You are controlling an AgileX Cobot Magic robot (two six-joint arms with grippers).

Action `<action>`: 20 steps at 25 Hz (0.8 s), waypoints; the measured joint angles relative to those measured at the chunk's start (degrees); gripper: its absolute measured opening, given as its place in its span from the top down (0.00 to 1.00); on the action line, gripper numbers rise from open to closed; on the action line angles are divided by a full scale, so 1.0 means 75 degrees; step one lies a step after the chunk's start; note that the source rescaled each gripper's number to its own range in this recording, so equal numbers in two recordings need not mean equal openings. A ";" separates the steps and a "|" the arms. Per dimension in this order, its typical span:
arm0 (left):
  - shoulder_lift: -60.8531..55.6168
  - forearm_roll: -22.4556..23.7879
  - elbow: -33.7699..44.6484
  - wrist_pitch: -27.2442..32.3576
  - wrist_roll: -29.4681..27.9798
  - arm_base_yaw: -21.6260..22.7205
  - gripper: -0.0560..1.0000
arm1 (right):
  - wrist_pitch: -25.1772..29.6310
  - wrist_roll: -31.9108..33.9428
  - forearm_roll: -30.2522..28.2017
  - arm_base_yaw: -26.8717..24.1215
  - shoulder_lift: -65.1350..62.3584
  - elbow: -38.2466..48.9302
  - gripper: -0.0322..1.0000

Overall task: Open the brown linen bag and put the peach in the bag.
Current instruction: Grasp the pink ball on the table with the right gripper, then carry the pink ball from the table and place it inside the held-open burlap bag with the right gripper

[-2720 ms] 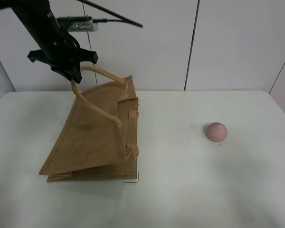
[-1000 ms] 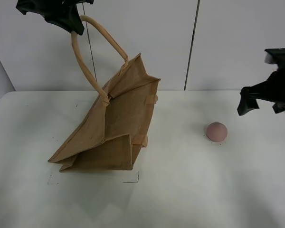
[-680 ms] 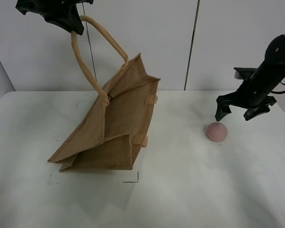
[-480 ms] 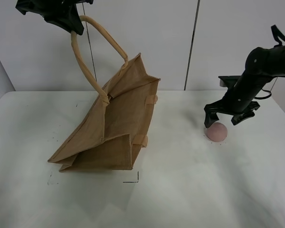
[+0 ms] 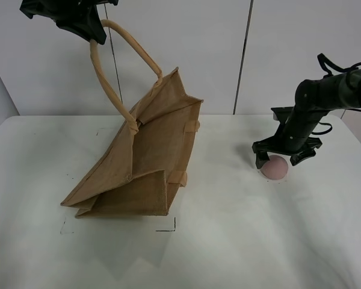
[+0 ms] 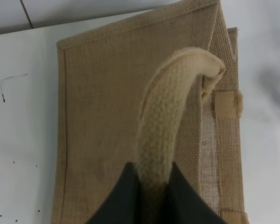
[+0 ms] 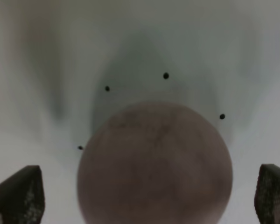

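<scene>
Peach (image 5: 275, 168) and right tool (image 5: 279, 160): we see it on the bench (image 5: 240, 241), centred between 2 spread fingers, not yet gripped.
Left tool (image 5: 87, 30): clamped on a handle (image 5: 111, 72), holding the brown linen bag (image 5: 150, 150) tilted up, well apart leftward.
Nearer arm: right.

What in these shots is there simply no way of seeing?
- Inside of the brown linen bag: its own cloth hides it in both the high view and the left wrist view.
- The left gripper: partly cut off by the high view's top edge.
- Skin detail of the peach: blurred in the right wrist view, too small in the high view.
</scene>
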 joint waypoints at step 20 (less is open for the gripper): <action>0.0000 0.0000 0.0000 0.0000 0.0009 0.0000 0.95 | 0.0506 -0.1199 0.1027 0.0000 -0.0527 -0.0432 0.97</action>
